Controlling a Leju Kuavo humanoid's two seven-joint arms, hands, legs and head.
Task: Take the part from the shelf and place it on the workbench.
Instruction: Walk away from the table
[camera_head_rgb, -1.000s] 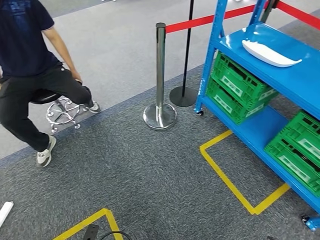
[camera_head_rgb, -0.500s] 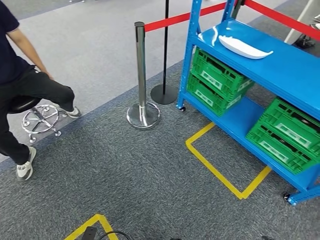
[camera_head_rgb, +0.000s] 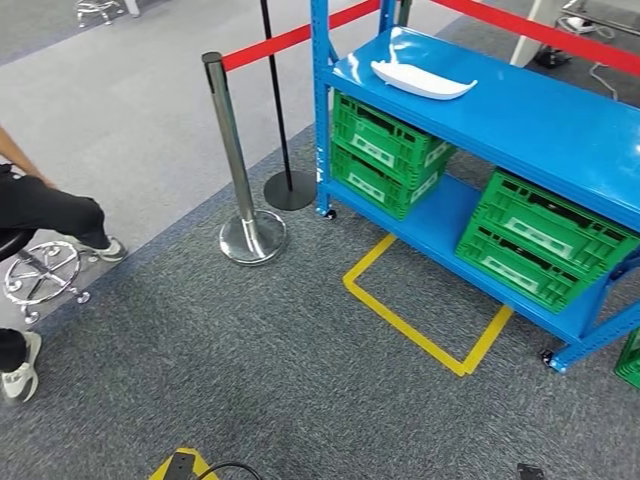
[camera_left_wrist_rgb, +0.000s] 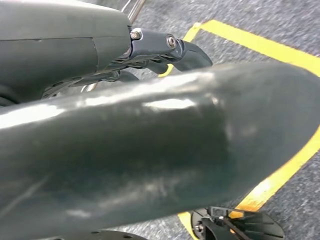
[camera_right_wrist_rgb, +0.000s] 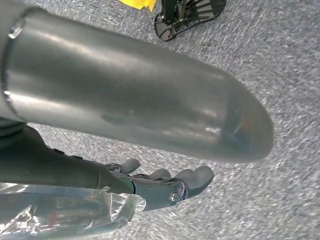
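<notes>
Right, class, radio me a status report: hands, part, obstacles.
Left hand, right hand open, empty. White part on blue shelf, top level. Stanchion beside shelf's left end.

Grey carpet (camera_head_rgb: 249, 370) all over, with yellow tape (camera_head_rgb: 423, 335) marking a box on it. Blue rack (camera_head_rgb: 528, 120) with green crates (camera_head_rgb: 543, 240) underneath, plus a chrome post (camera_head_rgb: 234, 170) holding a red belt (camera_head_rgb: 294, 35).

Open carpet (camera_head_rgb: 287, 350) before the shelf (camera_head_rgb: 528, 110); chrome post (camera_head_rgb: 234, 160) and red belt (camera_head_rgb: 287, 38) leftward.
</notes>
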